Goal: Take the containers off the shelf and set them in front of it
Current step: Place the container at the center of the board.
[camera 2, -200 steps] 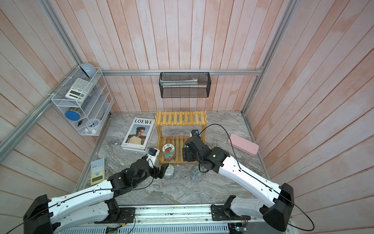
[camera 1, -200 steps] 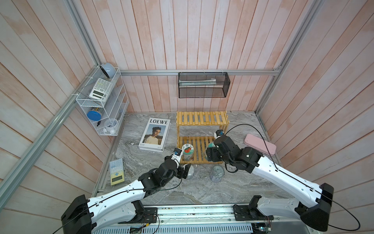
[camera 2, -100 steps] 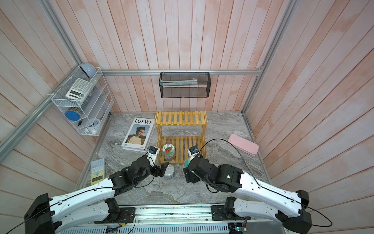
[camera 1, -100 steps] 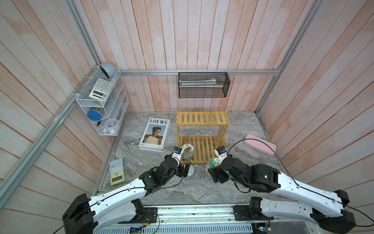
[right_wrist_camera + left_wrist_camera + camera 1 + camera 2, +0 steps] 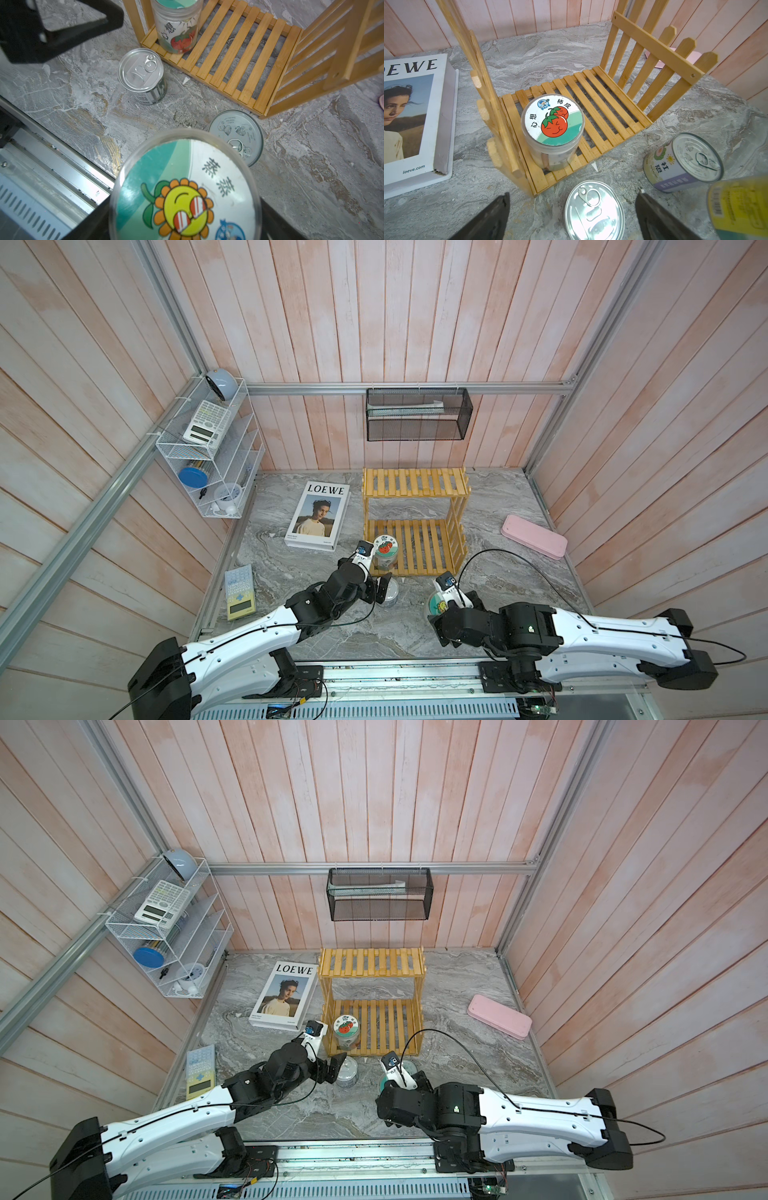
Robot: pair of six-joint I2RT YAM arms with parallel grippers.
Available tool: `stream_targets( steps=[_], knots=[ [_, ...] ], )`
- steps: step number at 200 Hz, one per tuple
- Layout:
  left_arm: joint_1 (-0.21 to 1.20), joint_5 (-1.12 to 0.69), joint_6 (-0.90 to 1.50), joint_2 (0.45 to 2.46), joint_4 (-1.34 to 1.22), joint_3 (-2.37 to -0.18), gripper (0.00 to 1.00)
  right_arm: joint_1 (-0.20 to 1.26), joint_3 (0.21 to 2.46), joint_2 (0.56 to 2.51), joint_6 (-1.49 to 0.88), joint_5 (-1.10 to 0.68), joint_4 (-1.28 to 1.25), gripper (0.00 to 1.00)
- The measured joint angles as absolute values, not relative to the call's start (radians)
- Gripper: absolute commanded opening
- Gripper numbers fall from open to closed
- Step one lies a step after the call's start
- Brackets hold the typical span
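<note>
On the shelf (image 5: 415,489)'s lower tier, at its front left corner, the tomato-lidded jar (image 5: 553,124) stood upright, straight ahead of my wide-spread left fingers (image 5: 490,220), the nearer arm's, while my right fingers (image 5: 93,226) clasped the sunflower-lidded jar (image 5: 185,187) over the worktop (image 5: 311,166).

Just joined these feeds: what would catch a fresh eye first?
The tomato-lid jar stands alone on the yellow shelf's lower tier, at its front corner on the robot's left. The right gripper is closed on the sunflower-lid jar in front of the shelf. The left gripper hangs open at the silver can on the marble table, the purple can nearby.
</note>
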State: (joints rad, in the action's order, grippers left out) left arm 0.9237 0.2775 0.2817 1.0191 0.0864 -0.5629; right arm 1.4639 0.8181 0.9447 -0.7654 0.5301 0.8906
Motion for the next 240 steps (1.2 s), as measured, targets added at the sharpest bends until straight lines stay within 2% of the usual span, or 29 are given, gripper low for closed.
stream_targets(
  steps=[80,123,240],
  knots=[
    [0.924,0.278,0.282,1.019,0.098,-0.563,1.0,1.52,0.757,0.922,-0.811,0.603,0.826,0.44],
    [0.924,0.278,0.281,1.019,0.098,-0.563,1.0,1.584,0.749,0.971,-0.841,0.576,0.832,0.44],
    [0.923,0.278,0.281,1.019,0.099,-0.563,1.0,1.588,0.584,0.917,-0.977,0.57,0.832,0.44]
  ],
)
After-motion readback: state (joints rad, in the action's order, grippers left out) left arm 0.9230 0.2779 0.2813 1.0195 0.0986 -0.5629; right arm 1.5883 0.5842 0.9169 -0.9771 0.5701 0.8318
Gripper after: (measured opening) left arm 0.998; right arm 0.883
